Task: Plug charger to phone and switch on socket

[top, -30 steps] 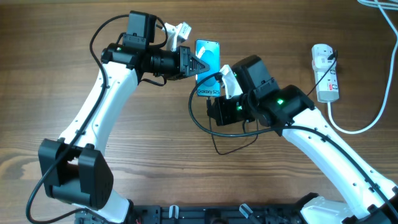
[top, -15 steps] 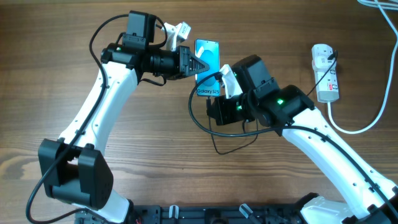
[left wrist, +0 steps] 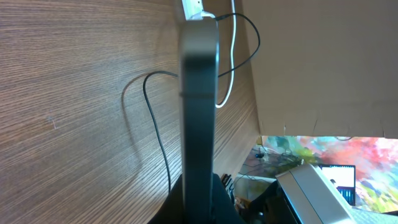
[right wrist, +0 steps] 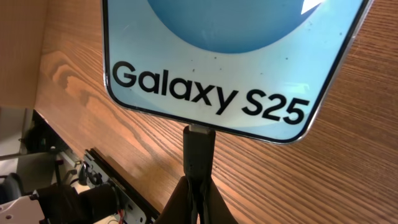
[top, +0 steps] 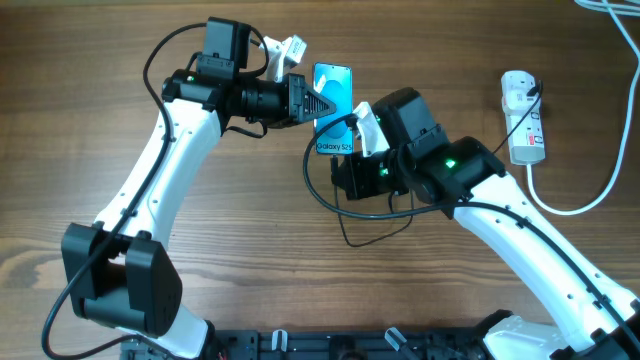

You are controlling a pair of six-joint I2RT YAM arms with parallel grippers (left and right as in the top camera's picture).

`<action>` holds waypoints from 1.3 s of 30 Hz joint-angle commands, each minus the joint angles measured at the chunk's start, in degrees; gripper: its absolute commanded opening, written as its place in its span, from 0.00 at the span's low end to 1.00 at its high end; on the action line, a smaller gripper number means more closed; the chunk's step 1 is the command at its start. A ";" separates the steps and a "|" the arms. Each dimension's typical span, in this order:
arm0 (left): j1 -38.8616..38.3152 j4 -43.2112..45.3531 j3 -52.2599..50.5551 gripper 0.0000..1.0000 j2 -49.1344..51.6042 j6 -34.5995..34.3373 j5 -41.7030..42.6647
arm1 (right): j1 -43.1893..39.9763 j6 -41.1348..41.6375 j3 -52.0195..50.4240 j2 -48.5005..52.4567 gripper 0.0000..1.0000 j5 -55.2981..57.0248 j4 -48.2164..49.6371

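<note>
The phone [top: 334,108] has a cyan-blue screen with "Galaxy S25" text and is held up above the table. My left gripper [top: 318,104] is shut on its left side; the left wrist view shows the phone edge-on [left wrist: 199,112] between the fingers. My right gripper [right wrist: 199,193] is shut on the charger's dark connector tip [right wrist: 199,149], which meets the phone's bottom edge [right wrist: 205,74]. The thin black charger cable [top: 345,225] loops on the wood below the right arm. The white socket [top: 524,116] with a red mark lies at the far right, apart from both grippers.
The socket's thick white cord [top: 590,200] curves along the right edge of the wooden table [top: 250,260]. A cardboard wall [left wrist: 323,62] shows in the left wrist view. Both white arms cross the middle of the table.
</note>
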 commanded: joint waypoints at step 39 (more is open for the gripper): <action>0.09 -7.21 0.09 0.04 -1.05 -0.50 -4.11 | -8.35 3.32 1.77 -7.30 1.00 7.06 -7.15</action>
